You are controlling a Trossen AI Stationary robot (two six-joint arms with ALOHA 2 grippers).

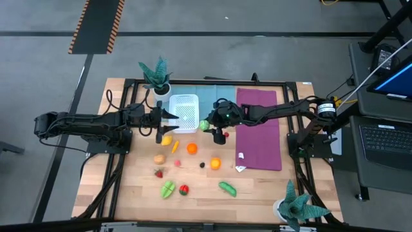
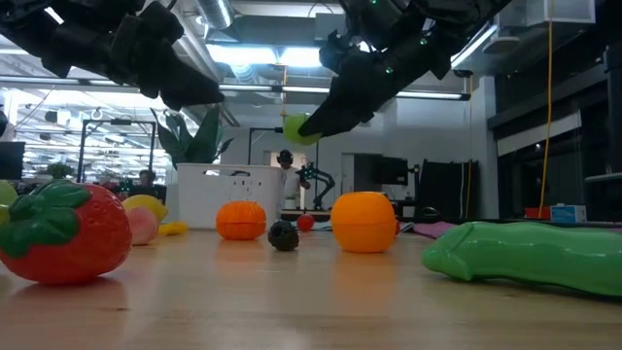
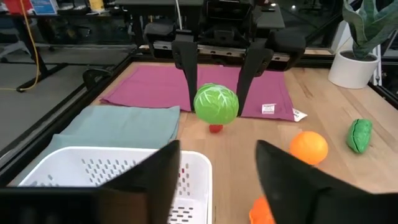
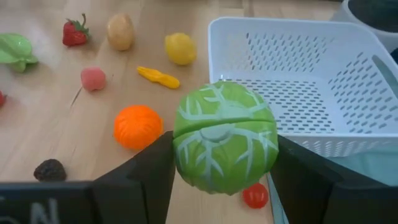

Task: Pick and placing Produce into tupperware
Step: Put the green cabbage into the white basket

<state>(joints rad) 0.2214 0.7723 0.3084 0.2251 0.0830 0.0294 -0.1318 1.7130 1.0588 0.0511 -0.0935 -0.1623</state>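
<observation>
The right gripper (image 1: 205, 125) sits near the centre of the high view, its fingers clamped on a green cabbage (image 4: 224, 138). The cabbage hangs above the bench (image 1: 193, 187), just right of the white container (image 1: 183, 112), which stands in the upper middle of the high view beside a teal cloth (image 1: 217, 96). In the low view the cabbage (image 2: 298, 127) shows clearly off the surface.

The left gripper (image 1: 168, 116) reaches in from the left of the high view and hovers over the container's left edge, its fingers apart and holding nothing. A purple cloth (image 1: 259, 132) lies on the right part of the bench.

The rest of the produce lies below the container in the high view:
- a lemon (image 1: 167, 140) and a yellow strip (image 1: 175, 146) just under it;
- an orange (image 1: 192, 148) and another orange (image 1: 215, 164) toward the middle;
- a potato (image 1: 159, 158), a pink piece (image 1: 177, 163) and a strawberry (image 1: 158, 173) to the left;
- a dark berry (image 1: 202, 164) between the oranges;
- a small red piece (image 1: 226, 135) under the right arm;
- a green pod (image 1: 227, 188) at lower centre.
</observation>
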